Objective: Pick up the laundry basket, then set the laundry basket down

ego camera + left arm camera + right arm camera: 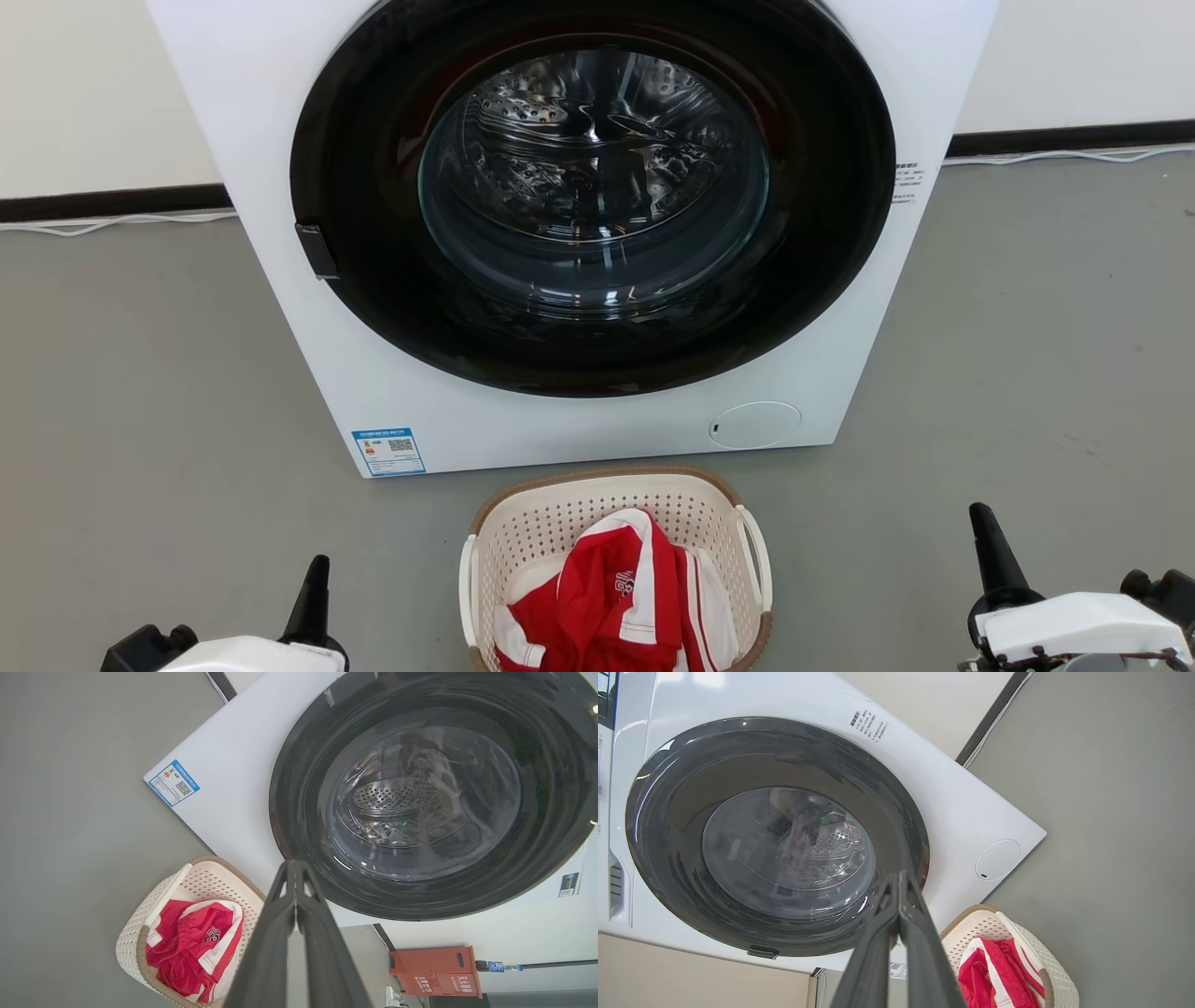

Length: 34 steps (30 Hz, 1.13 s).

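A grey smooth floor (140, 420) spreads across the head view, and a white box-shaped front-loading washing machine (308, 373) stands on it against a pale wall. Its round black-ringed glass door (592, 196) is shut, with the perforated steel drum visible behind the glass.

The small cream plastic laundry basket (560, 513), with perforated walls, a brown woven-look rim and white side loop handles, sits on the floor just in front of the washer's base, below the door. It lies between the two grippers and well apart from both. Inside it is a crumpled red-and-white striped garment (607, 597).

The left gripper (319, 569) is at the lower left, its two long dark fingers pressed together on nothing, tips pointing toward the washer. The right gripper (980, 518), at the lower right, is likewise clenched and empty.

A small blue-bordered rectangular label (388, 452) is stuck on the washer's lower left corner, and a round white cap (754, 425) sits at its lower right.
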### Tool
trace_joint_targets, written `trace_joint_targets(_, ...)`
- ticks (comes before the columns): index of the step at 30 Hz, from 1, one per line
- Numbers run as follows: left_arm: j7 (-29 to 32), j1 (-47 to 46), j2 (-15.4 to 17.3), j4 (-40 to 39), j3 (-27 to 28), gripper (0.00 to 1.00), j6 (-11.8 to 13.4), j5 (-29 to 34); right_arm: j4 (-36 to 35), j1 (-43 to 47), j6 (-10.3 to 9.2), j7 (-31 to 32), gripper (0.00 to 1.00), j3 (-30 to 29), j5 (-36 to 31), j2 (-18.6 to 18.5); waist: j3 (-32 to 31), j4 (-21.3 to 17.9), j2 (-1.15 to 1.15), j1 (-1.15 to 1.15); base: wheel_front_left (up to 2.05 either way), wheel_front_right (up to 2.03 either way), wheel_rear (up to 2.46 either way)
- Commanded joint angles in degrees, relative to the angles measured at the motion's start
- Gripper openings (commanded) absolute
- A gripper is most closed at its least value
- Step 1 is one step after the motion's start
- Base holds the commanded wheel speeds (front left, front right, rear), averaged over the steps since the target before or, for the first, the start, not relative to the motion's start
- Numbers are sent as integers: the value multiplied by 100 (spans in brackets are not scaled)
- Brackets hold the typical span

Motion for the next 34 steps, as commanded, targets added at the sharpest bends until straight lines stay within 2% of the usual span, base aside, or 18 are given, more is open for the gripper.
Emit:
trace_joint_targets(1,53,-323,26,-189,153,0,-73,-186,-202,-270,27,75,0,43,219,-18,1,3,0,0,0,0,0)
trace_joint_targets(34,590,-566,-45,-377,351,0,-400,-2037,-405,-411,37,605,0,-219,2318,195,16,51,0,0,0,0,0)
